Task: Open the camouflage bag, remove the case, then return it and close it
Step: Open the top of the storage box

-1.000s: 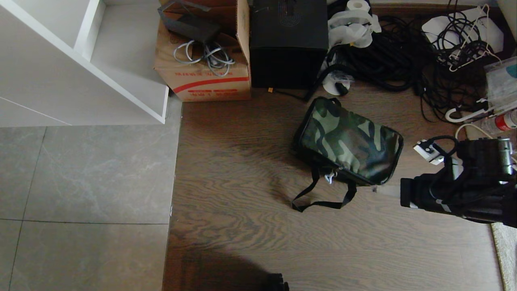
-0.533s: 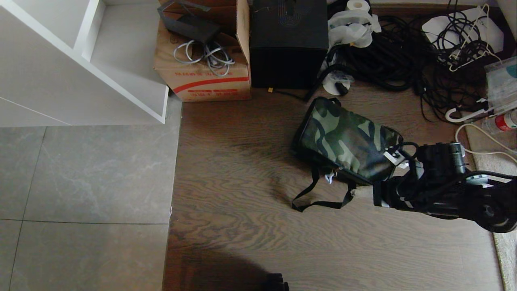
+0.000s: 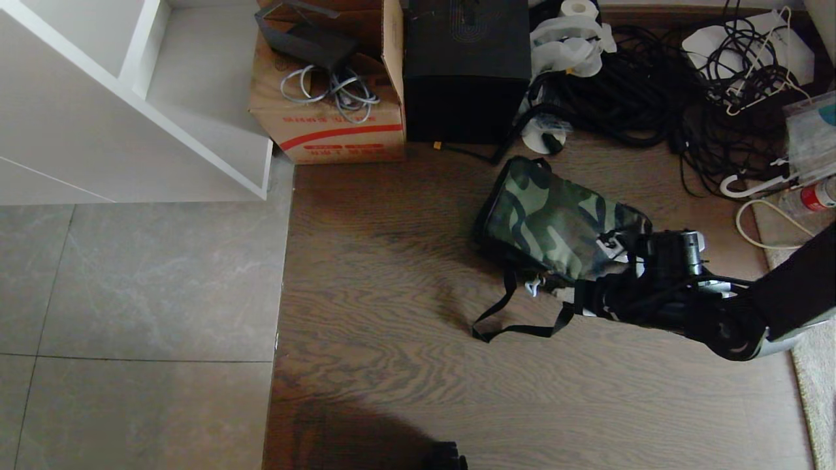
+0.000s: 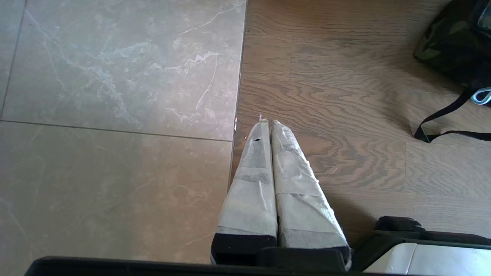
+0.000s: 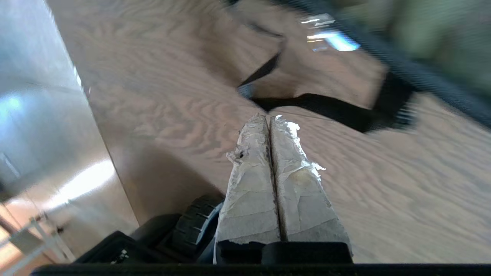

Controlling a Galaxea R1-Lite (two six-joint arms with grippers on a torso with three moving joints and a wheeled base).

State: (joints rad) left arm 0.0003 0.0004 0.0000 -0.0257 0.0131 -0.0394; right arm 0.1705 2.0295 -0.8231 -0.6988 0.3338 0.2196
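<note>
Cluttered storeroom corner: cardboard carton [image 3: 326, 124], tangled black cables [image 3: 653, 91], white shelving [image 3: 130, 98], tile-and-wood floor [image 3: 392, 326].

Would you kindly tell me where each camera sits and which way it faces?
Head view: high, looking down at the camouflage bag on the floor; right arm shows.
Left wrist view: behind the shut left tool, facing tile and wood floor.
Right wrist view: behind the shut right tool, facing the bag's strap.
All three share the bag.
</note>
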